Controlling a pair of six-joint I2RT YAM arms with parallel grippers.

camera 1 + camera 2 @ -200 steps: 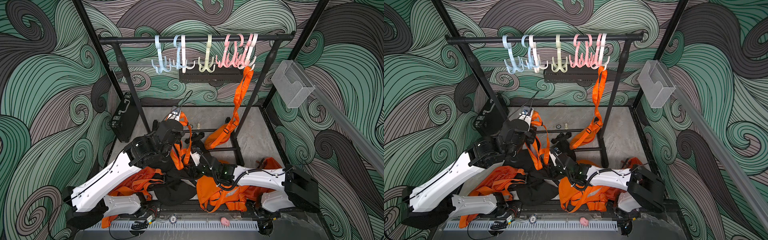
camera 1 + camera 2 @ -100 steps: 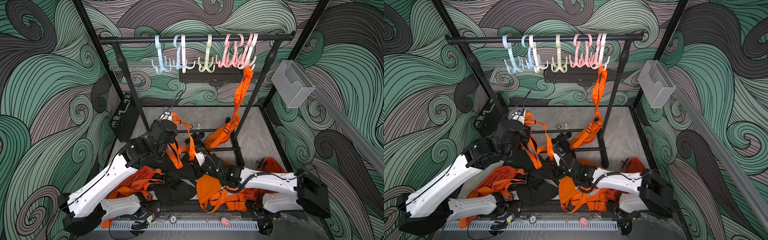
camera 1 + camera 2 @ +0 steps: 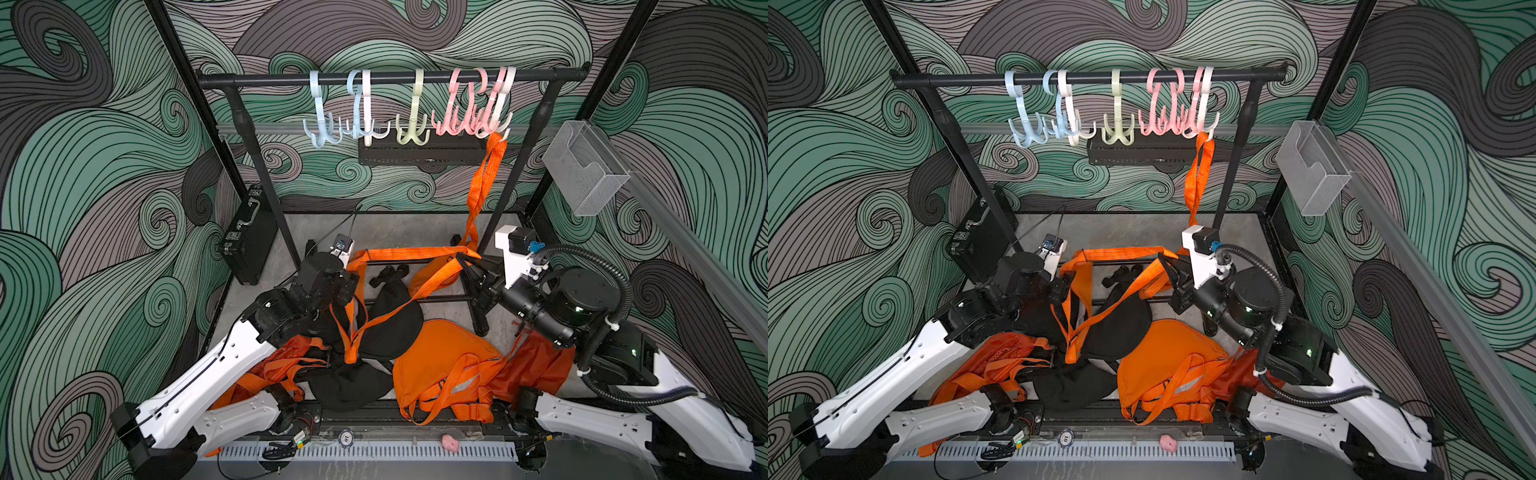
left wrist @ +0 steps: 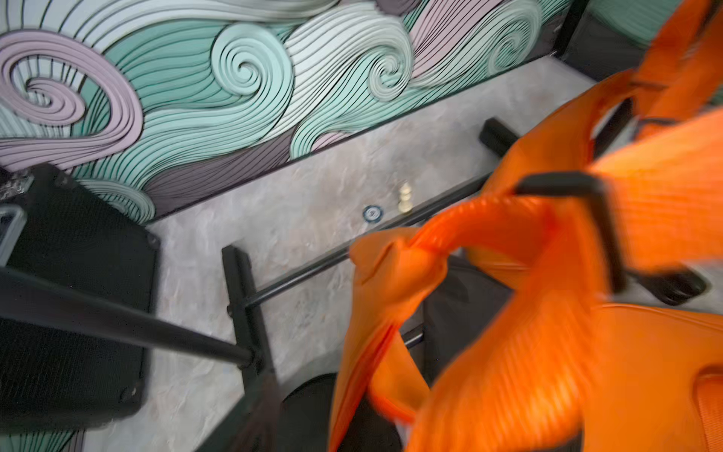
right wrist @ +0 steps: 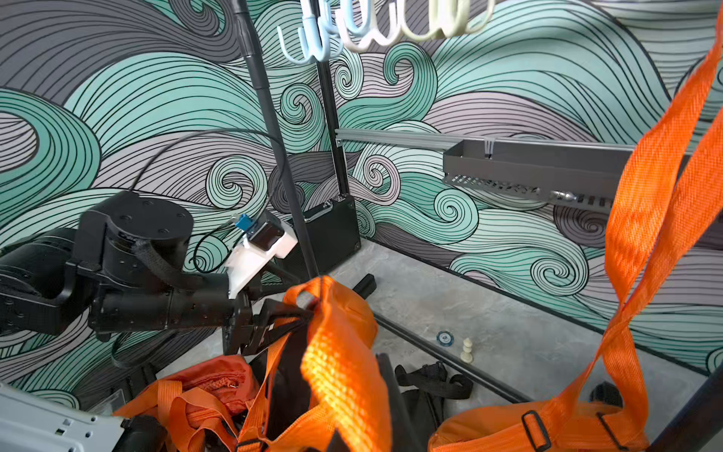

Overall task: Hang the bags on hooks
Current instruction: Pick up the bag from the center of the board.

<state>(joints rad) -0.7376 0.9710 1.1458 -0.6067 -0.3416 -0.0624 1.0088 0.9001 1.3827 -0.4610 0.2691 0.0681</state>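
A black bag (image 3: 395, 328) lies on the floor among the other bags, and its orange strap (image 3: 407, 251) stretches taut between my two grippers. My left gripper (image 3: 351, 284) stands open, with the strap's loop (image 5: 313, 291) draped over one finger. My right gripper (image 3: 463, 266) is shut on the strap's other end, beside the rack's right post. Several pastel hooks, blue (image 3: 324, 133), green (image 3: 413, 133) and pink (image 3: 461, 124), hang on the black rail (image 3: 270, 79). In the left wrist view the strap (image 4: 391, 266) is a blurred band of orange.
An orange bag (image 3: 436, 274) hangs low from the white hook (image 3: 496, 124). More orange bags (image 3: 444, 365) lie piled in front. A black case (image 3: 249, 237) leans at the left. A grey mesh box (image 3: 582, 174) juts from the right wall. A chess piece (image 5: 467, 350) and a chip (image 5: 445, 338) sit on the floor.
My right gripper shut on the strap and swung back and right, pulling it taut. My left gripper opened and stayed roughly in place.
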